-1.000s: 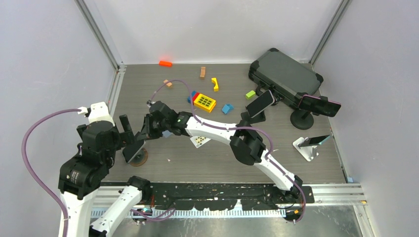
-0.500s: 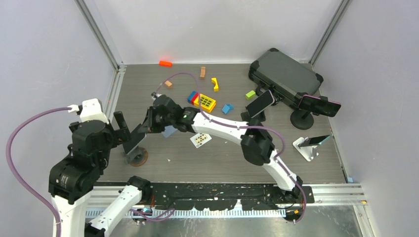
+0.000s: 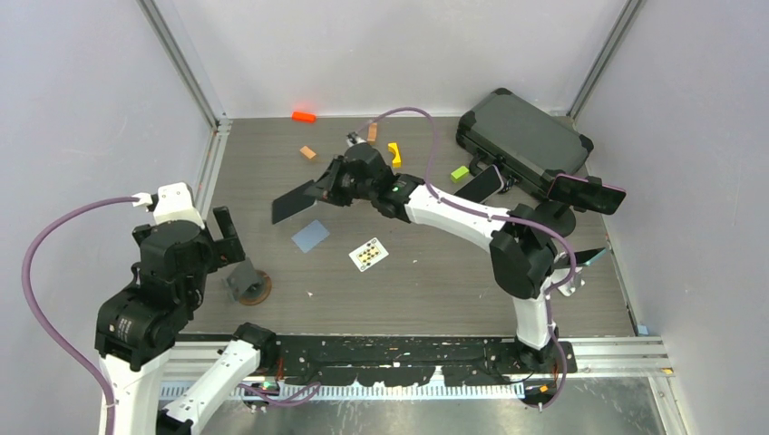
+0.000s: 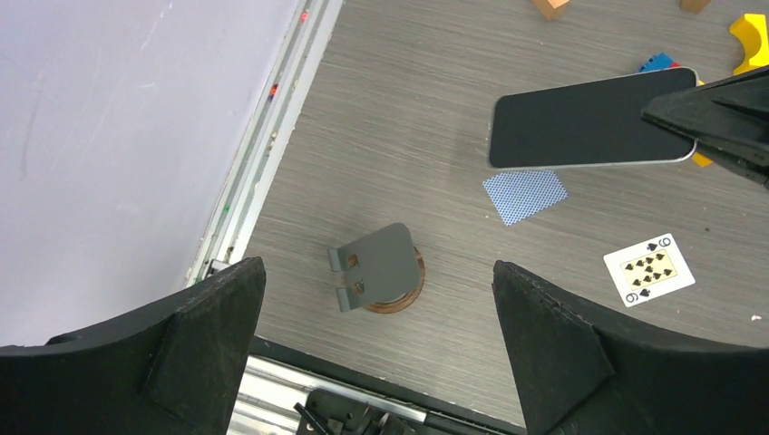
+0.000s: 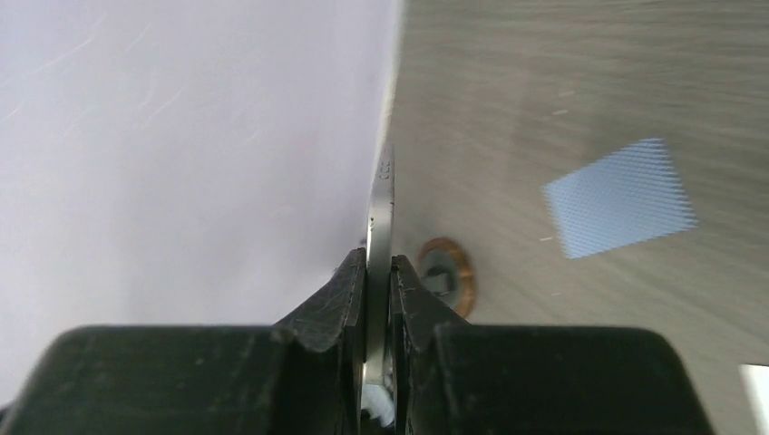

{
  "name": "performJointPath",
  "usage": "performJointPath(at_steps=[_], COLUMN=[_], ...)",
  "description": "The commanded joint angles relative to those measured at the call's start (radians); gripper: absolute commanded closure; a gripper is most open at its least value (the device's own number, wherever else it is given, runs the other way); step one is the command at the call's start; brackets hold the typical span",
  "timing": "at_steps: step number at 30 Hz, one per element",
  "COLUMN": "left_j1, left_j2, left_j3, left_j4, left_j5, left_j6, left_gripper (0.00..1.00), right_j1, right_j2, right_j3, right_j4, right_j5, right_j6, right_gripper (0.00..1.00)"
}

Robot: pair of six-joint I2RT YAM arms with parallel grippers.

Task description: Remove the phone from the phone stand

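My right gripper [image 3: 325, 193] is shut on a black phone [image 3: 294, 205], held in the air above the table's middle-left. The phone also shows in the left wrist view [image 4: 589, 132] and edge-on between the right fingers [image 5: 379, 227]. The grey phone stand [image 3: 246, 280] on a round wooden base stands empty near the front left; it also shows in the left wrist view [image 4: 379, 267] and in the right wrist view [image 5: 447, 275]. My left gripper [image 4: 376, 358] is open and empty, above and just to the left of the stand.
A blue-backed card [image 3: 310, 236] and a face-up playing card [image 3: 368, 255] lie on the table. Coloured blocks [image 3: 394, 153] lie at the back. A black case [image 3: 523, 139] and other stands holding phones [image 3: 588, 193] sit at the right.
My right gripper lifted the phone off the grey stand and carried it up and toward the back right. The stand now stands empty. My left arm drew back slightly.
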Motion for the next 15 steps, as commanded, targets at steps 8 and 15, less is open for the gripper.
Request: performJointPath(at_steps=[8,15], left_j1=[-0.003,-0.003], left_j2=[-0.021,-0.030], left_j3=[-0.050,-0.074], left_j4=[0.041,0.045], left_j5=[0.018,0.029], left_j6=[0.010,0.011], left_gripper=[0.00,0.00], right_j1=[-0.060,-0.060], right_j2=[0.100,0.196], right_j3=[-0.034,-0.025], right_j4=[0.186,0.265], right_j5=[0.061,0.047], right_j6=[-0.009,-0.003], right_gripper=[1.00,0.99])
